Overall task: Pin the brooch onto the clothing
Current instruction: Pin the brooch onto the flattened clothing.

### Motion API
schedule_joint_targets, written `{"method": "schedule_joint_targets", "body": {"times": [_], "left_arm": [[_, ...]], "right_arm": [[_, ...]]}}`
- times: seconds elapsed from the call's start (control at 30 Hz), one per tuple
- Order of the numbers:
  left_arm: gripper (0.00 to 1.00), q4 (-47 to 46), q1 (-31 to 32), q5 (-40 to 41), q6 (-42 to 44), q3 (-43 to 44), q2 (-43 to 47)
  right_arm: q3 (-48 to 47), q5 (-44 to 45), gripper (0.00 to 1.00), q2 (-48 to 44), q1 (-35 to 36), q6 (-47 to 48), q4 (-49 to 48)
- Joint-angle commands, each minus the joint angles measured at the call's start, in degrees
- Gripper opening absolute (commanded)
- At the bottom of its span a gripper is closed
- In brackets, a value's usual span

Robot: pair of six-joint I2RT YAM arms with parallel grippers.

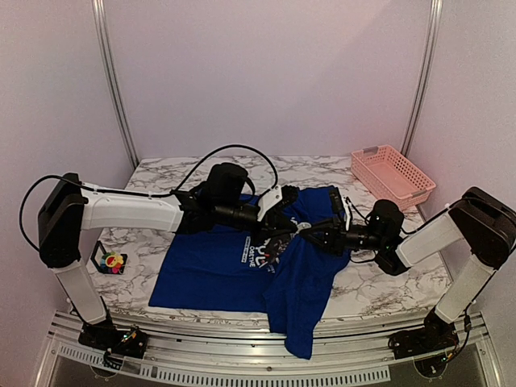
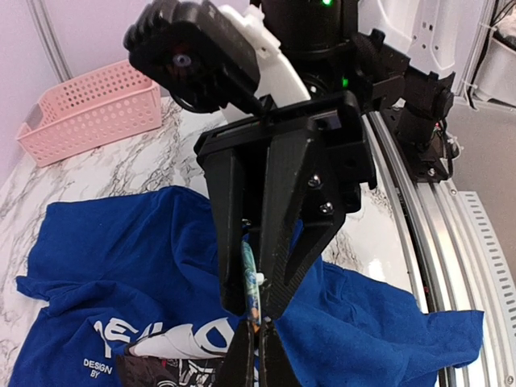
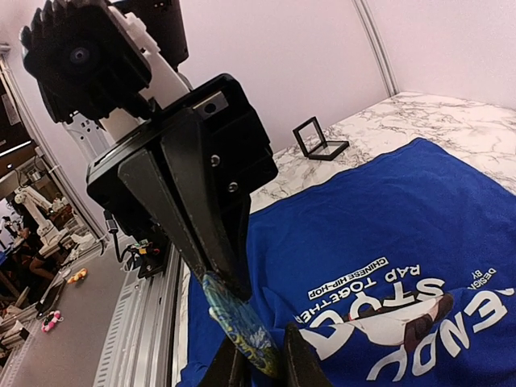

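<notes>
Big picture first: the royal-blue short-sleeved cotton T-shirt [image 1: 210, 274] lies rumpled across the white marble-patterned table [image 1: 387, 290]. Its near right part hangs over the near edge, and nothing is holding it down. That's risk one: any tug on the cloth could drag more of it off the table.

The pink plastic lattice basket [image 1: 393, 175] sits far right, well out of play.

Over the chest print the two arms meet tip to tip. The left gripper [image 3: 226, 278] is pressed together on the upper end of the small flat multicoloured brooch [image 3: 239, 324], which hangs in the air just above the shirt. The right gripper [image 2: 256, 306] stands narrowly astride the lower end; whether it bites, I cannot tell.

Risk two, as I read it: two pinches on one thin piece. If either arm pulls off-line, the brooch could twist free and drop into a fold or off the near edge.

Risk three: slack fabric may simply give way under the pin.

Near the left edge a small black open-frame holder [image 3: 319, 139] stands, with a coloured speck [image 1: 114, 260] too small to name.
</notes>
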State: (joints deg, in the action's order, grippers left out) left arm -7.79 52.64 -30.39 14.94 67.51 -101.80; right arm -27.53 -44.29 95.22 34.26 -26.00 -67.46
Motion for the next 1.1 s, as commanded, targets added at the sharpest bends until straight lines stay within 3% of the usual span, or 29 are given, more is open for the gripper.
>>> {"method": "schedule_joint_targets", "body": {"times": [0.0,0.27,0.73,1.07], "left_arm": [[0.0,4.1,2.5,-4.6,1.3,-1.3,0.9],[0.0,3.2,2.9,-4.9,0.4,-0.9,0.2],[0.0,4.2,2.9,-4.0,2.3,-1.5,0.8],[0.0,3.5,2.8,-3.9,1.5,-1.9,0.8]], "right_arm": [[-2.6,5.2,0.15,0.8,-2.2,0.7,2.7],[-4.3,5.0,0.15,0.1,-2.2,2.9,6.8],[-1.0,7.7,0.08,0.1,-3.8,-4.1,-0.3],[0.5,6.3,0.12,-0.2,-4.3,-5.9,-4.9]]}}
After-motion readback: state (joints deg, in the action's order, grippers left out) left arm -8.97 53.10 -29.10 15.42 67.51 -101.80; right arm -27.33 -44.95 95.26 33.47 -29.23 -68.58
